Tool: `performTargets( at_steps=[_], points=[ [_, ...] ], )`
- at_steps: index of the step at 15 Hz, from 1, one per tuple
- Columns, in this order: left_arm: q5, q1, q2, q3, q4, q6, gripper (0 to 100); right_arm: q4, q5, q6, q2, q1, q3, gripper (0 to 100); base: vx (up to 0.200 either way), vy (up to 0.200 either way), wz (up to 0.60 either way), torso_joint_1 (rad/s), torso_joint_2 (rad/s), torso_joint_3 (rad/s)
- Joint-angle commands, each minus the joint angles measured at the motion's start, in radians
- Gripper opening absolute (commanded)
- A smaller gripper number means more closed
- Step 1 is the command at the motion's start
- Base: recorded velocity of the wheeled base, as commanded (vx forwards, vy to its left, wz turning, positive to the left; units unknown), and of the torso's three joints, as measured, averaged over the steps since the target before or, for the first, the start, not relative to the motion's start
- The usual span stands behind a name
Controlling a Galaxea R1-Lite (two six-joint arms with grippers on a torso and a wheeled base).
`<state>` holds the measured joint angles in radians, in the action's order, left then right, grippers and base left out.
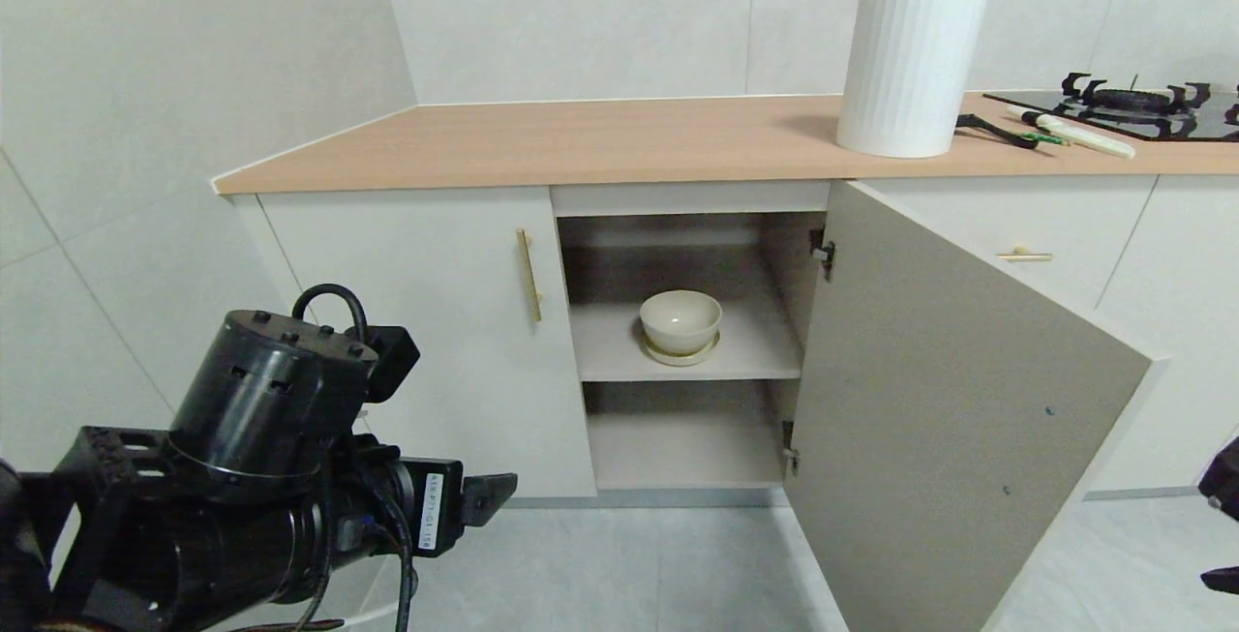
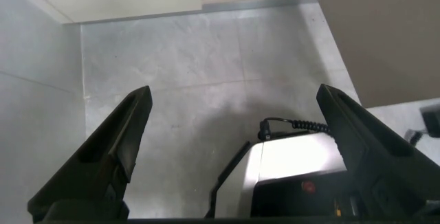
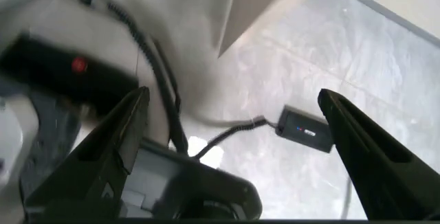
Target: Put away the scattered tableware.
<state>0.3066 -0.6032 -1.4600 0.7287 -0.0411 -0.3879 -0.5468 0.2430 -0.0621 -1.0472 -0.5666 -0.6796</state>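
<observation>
A cream bowl (image 1: pixel 680 319) stands on a small plate (image 1: pixel 679 353) on the upper shelf of the open cabinet. My left gripper (image 2: pixel 234 97) is low at the left, in front of the closed door, open and empty over the floor tiles. At the far right my right gripper (image 3: pixel 234 97) is also open, with nothing between its fingers, low above the floor; its dark tips (image 1: pixel 1222 530) show at the head view's right edge. On the counter near the stove lie a white-handled knife (image 1: pixel 1070 132) and a black-handled utensil (image 1: pixel 997 132).
The cabinet door (image 1: pixel 929 400) swings far out toward me at the right. The lower shelf (image 1: pixel 678 448) is bare. A tall white ribbed container (image 1: pixel 910 66) stands on the wooden counter (image 1: pixel 581 138). The left door has a gold handle (image 1: pixel 528 274). A gas stove (image 1: pixel 1133 109) is at the back right.
</observation>
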Motion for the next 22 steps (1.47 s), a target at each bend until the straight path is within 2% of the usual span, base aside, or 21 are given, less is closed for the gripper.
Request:
performTargets(
  at_steps=[1,2,3,5,8,11,15,22],
  points=[
    [0.000,0.002,-0.002,0.000,0.000,0.000,100,0.001,0.007,0.041,0.012,0.117,-0.023,100,0.000,0.000,0.00,0.000,0.00,0.000],
    [0.000,0.000,-0.002,0.000,0.000,0.000,100,0.001,0.009,0.073,0.010,0.154,-0.023,100,0.000,0.000,0.00,0.000,0.00,0.000],
    [0.000,0.000,-0.002,0.000,0.000,0.000,100,0.001,0.009,0.137,0.007,0.246,-0.020,100,0.000,0.000,0.00,0.000,0.00,0.000],
    [0.000,0.002,-0.002,0.000,0.000,0.000,100,0.018,0.010,0.186,-0.011,0.364,-0.023,100,0.000,0.000,0.00,0.000,0.00,0.000],
    [0.000,0.002,-0.002,0.000,0.000,0.000,100,0.137,0.009,0.208,-0.053,0.464,-0.015,100,0.000,0.000,0.00,0.000,0.00,0.000],
    [0.000,0.000,-0.002,0.000,0.000,0.000,100,0.251,0.016,0.200,-0.097,0.516,-0.015,100,0.000,0.000,0.00,0.000,0.00,0.000],
    [0.002,0.000,-0.002,0.000,0.000,0.000,100,0.407,0.021,0.073,-0.191,0.525,-0.021,100,0.000,0.000,0.00,0.000,0.00,0.000],
    [0.000,0.000,-0.002,0.000,0.000,0.000,100,0.493,0.036,0.007,-0.266,0.514,-0.020,100,0.000,0.000,0.00,0.000,0.00,0.000]
  ],
)
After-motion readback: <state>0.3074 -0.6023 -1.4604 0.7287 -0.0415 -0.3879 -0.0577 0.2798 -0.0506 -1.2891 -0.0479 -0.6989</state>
